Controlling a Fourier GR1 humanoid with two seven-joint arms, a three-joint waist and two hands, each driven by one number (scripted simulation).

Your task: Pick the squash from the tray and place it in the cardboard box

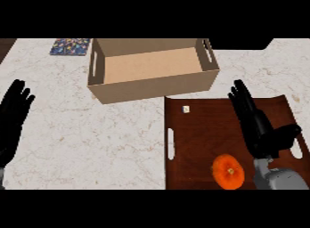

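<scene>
My right hand (258, 129) hung over the tray (200, 133) with its fingers straight and the thumb spread out toward the tray's right handle slot. It held nothing. The squash (228, 172), round and orange, lay on the tray's near end, just beside that hand's wrist on its left and close to the view's lower edge. The fingertips pointed away from it, toward the cardboard box (157, 87), so I judged the pick had not yet begun.

I saw 2 risks from here. First, the hand sat beyond the squash, so it would have to draw back, and the wrist or forearm could nudge the squash. Being round, it might roll toward the tray's near edge and out of sight. Second, the box stood open just past the tray's far edge, and I could not tell whether the 2 touched. A carry made too low could clip the near wall and push the box across the counter (85, 142).

A small pale object (186, 108) lay near the tray's far-left corner, well apart from the squash. My left hand (5, 127) rested open at the view's left edge.
</scene>
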